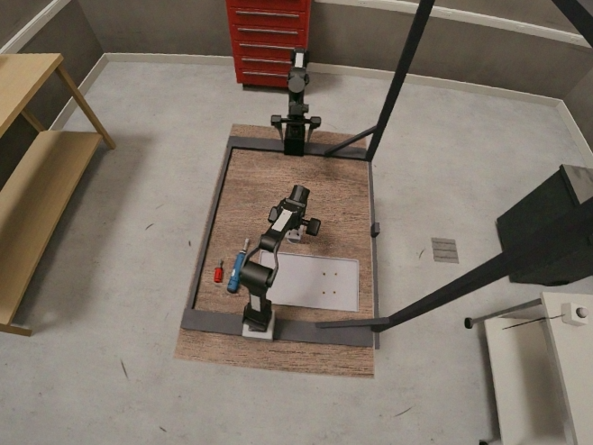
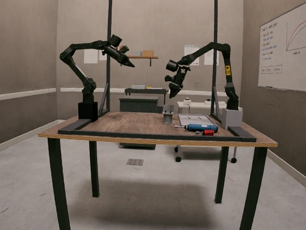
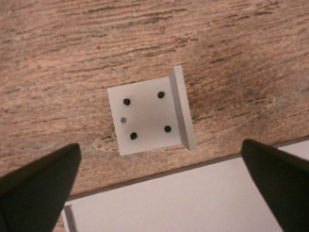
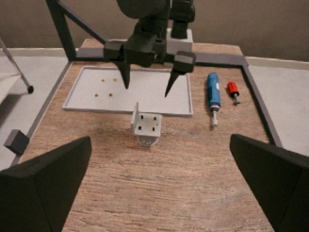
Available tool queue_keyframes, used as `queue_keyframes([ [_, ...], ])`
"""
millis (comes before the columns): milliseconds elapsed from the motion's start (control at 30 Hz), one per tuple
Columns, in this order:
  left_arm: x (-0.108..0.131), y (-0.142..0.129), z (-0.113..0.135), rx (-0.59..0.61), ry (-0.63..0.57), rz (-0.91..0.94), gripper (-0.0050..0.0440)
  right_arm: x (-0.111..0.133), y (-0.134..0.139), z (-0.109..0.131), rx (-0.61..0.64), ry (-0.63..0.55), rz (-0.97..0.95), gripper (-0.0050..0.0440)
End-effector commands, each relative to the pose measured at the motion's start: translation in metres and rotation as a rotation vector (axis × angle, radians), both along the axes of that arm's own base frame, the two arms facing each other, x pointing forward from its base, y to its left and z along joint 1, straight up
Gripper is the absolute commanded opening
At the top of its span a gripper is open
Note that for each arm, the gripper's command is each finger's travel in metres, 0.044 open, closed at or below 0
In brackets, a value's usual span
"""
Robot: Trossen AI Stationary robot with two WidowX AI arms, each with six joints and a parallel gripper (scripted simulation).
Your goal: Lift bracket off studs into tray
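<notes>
The light grey L-shaped bracket (image 3: 151,115) sits on the studs, four dark dots in its flat plate, on top of the grey joint module (image 2: 168,118), which stands upright on the table. The bracket also shows in the right wrist view (image 4: 147,124). The white tray (image 1: 311,280) lies beside it, with several small brown marks inside. My left gripper (image 2: 173,91) hangs open well above the bracket, fingers pointing down, and holds nothing. My right gripper (image 2: 129,64) is open and empty, high over the far end of the table.
A blue screwdriver (image 1: 236,270) and a small red one (image 1: 218,274) lie next to the tray on the left arm's side. A dark frame (image 1: 210,220) rims the table. Two tall black posts (image 2: 108,54) rise behind the arm bases.
</notes>
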State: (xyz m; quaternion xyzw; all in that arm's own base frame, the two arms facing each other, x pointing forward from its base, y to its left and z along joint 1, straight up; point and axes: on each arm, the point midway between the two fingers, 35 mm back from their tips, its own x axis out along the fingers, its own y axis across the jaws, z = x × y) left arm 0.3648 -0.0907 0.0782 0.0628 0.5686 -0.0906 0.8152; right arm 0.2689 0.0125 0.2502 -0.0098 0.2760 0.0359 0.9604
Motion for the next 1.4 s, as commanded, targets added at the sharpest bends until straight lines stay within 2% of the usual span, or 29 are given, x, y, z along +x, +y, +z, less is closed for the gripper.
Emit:
queue_keyframes([
  [0, 0.003, -0.002, 0.005, -0.002, -0.013, 0.001, 0.0440, -0.001, -0.001, 0.001, -0.002, -0.010, 0.004, 0.0440],
  [167, 0.003, -0.001, 0.009, -0.006, -0.024, 0.000, 0.0440, 0.000, -0.001, 0.005, -0.001, -0.017, 0.002, 0.0440],
  [367, 0.007, -0.005, 0.008, 0.032, -0.022, -0.105, 0.0296, 0.000, -0.001, 0.005, -0.001, -0.017, 0.002, 0.0440],
  [533, 0.012, -0.011, 0.008, 0.124, -0.022, -0.383, 0.0176, 0.000, -0.001, 0.005, -0.001, -0.017, 0.002, 0.0440],
  [600, 0.012, -0.011, 0.008, 0.124, -0.022, -0.383, 0.0176, 0.000, -0.001, 0.005, -0.001, -0.017, 0.002, 0.0440],
  [667, 0.014, -0.012, 0.008, 0.161, -0.023, -0.496, 0.0130, 0.000, -0.001, 0.005, -0.001, -0.017, 0.002, 0.0440],
  [1100, 0.024, -0.025, 0.007, 0.356, -0.036, -1.150, 0.0130, 0.000, -0.001, 0.005, -0.001, -0.017, 0.002, 0.0440],
  [1167, 0.024, -0.025, 0.007, 0.356, -0.036, -1.150, 0.0130, 0.000, -0.001, 0.005, -0.001, -0.017, 0.002, 0.0440],
  [1367, 0.029, -0.031, 0.006, 0.441, -0.051, -1.475, 0.0130, 0.000, -0.001, 0.005, -0.001, -0.017, 0.002, 0.0440],
])
